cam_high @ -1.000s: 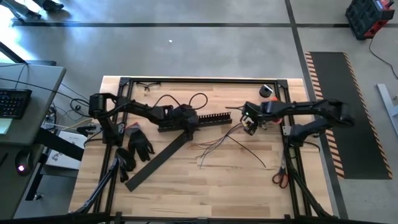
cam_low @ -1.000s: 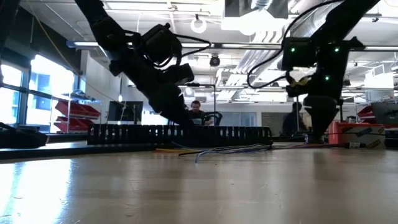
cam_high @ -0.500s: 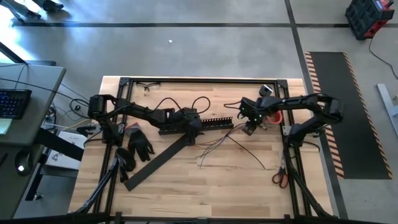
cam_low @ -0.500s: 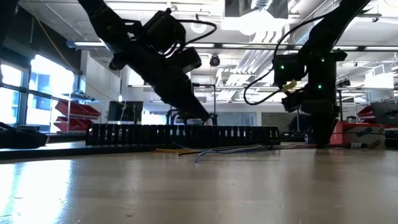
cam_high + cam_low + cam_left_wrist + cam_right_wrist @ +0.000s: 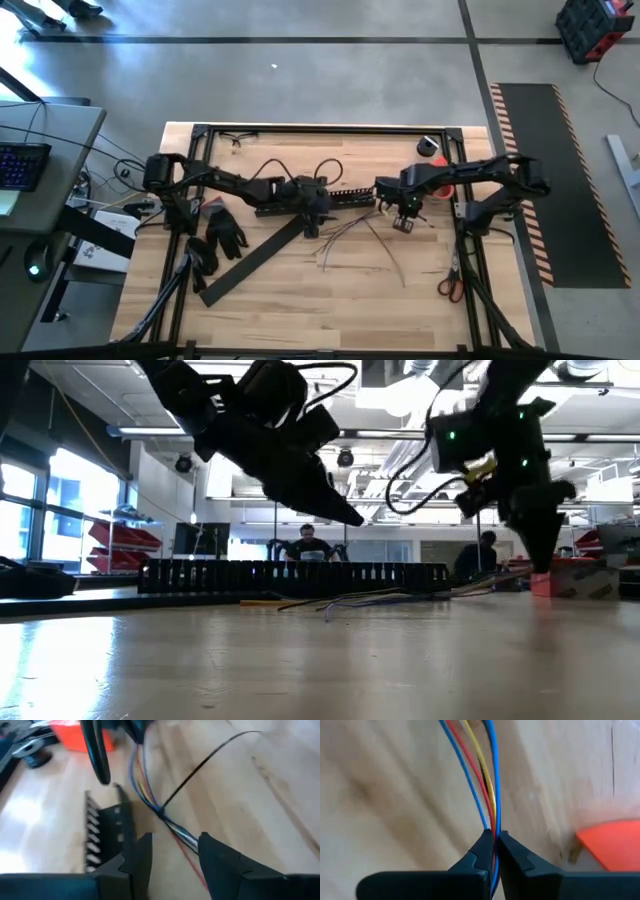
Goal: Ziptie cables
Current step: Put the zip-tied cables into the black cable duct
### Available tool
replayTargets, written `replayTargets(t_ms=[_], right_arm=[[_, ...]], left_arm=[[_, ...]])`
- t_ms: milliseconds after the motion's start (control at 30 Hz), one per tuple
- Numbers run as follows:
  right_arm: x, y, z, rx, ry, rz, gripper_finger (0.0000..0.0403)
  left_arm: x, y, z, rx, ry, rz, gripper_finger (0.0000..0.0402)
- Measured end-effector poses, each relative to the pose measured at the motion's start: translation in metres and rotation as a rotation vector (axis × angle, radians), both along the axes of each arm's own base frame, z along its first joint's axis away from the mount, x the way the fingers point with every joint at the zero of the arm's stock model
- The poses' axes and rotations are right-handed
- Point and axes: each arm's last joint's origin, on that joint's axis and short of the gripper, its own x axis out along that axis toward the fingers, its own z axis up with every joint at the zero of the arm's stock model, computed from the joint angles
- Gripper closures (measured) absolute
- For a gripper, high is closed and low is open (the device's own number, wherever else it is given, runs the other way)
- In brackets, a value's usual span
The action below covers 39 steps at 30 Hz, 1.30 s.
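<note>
Pinching cables (image 5: 487, 785), right claw (image 5: 493, 845) low.

A grey concrete floor (image 5: 330, 80) with a hazard-striped black mat (image 5: 550, 170) surrounds the wooden table (image 5: 300, 290); a desk with keyboard (image 5: 22, 165) stands nearby, bright windows (image 5: 60, 510) behind.

We note the cables (image 5: 487, 780) as blue, red, yellow and black strands. Both the left pincer (image 5: 172, 852) and the right pincer (image 5: 494, 851) are black. The bench (image 5: 270, 300) is pale blond wood with a black frame. The slotted channel (image 5: 345, 196) is black; the scissors (image 5: 449, 287) have red handles.
</note>
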Motion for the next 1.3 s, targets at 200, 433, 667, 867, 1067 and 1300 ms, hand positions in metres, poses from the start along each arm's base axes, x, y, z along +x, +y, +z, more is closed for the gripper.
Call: replayTargets(t_ms=[200,433,667,867,1067,1300], right_arm=[[0.006,0.026,0.03,0.003,-0.007,0.117,0.0402],[-0.008,0.048,0.075,-0.05,-0.163,0.221,0.0403],[-0.029,0.052,0.104,-0.119,-0.332,0.185,0.0403],[-0.034,0.055,0.108,-0.137,-0.364,0.196,0.0403],[-0.035,0.059,0.108,-0.137,-0.36,0.237,0.0403],[-0.045,0.062,0.115,-0.136,-0.397,0.264,0.0403]], left_arm=[[0.011,-0.018,-0.014,0.05,-0.055,0.01,0.0261],[0.023,-0.025,-0.035,-0.114,-0.13,-0.006,0.025],[0.035,-0.026,-0.054,-0.132,-0.202,-0.011,0.02],[0.06,-0.027,-0.071,-0.118,-0.157,0.085,0.0184],[0.076,-0.032,-0.073,-0.045,-0.069,0.171,0.0188],[0.07,-0.036,-0.078,-0.026,0.055,0.188,0.0292]])
